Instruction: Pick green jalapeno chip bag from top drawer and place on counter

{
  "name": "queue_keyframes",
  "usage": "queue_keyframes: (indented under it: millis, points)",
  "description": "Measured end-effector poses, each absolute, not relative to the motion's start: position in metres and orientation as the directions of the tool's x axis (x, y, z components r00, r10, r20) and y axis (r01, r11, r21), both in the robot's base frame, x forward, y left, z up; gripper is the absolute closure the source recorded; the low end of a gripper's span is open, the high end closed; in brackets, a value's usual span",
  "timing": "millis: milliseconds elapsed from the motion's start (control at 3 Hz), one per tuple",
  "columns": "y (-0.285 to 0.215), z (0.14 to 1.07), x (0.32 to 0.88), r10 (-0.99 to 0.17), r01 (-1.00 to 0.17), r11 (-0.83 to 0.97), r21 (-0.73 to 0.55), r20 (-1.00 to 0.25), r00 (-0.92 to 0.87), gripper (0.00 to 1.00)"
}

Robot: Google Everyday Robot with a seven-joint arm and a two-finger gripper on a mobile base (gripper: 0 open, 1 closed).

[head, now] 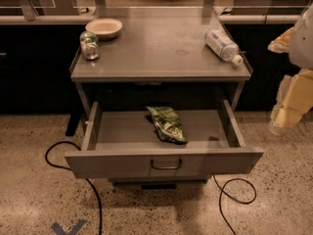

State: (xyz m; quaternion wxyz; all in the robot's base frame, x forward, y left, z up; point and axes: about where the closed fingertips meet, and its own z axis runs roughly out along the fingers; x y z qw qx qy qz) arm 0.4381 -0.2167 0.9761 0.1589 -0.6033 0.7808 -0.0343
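The green jalapeno chip bag [167, 124] lies crumpled in the middle of the open top drawer [117, 131], which is pulled out towards me with its dark bar handle at the front. The counter [161, 53] is the grey metal tabletop above the drawer. My gripper [287, 114] hangs at the far right edge of the view, outside the drawer's right side and well away from the bag, holding nothing that I can see.
On the counter are a green and silver metal can [89, 47] on its side and a pale bowl [103, 28] at the back left. A clear plastic bottle [222, 46] lies at the right. Black cables [73, 173] run over the speckled floor. A pale ledge with dark cabinets runs behind.
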Motion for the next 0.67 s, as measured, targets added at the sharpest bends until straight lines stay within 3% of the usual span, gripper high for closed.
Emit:
queue_keyframes:
  millis: [667]
  points:
    - [-0.215, 0.964, 0.44, -0.947, -0.937, 0.269, -0.221, -0.237, -0.216, 0.0]
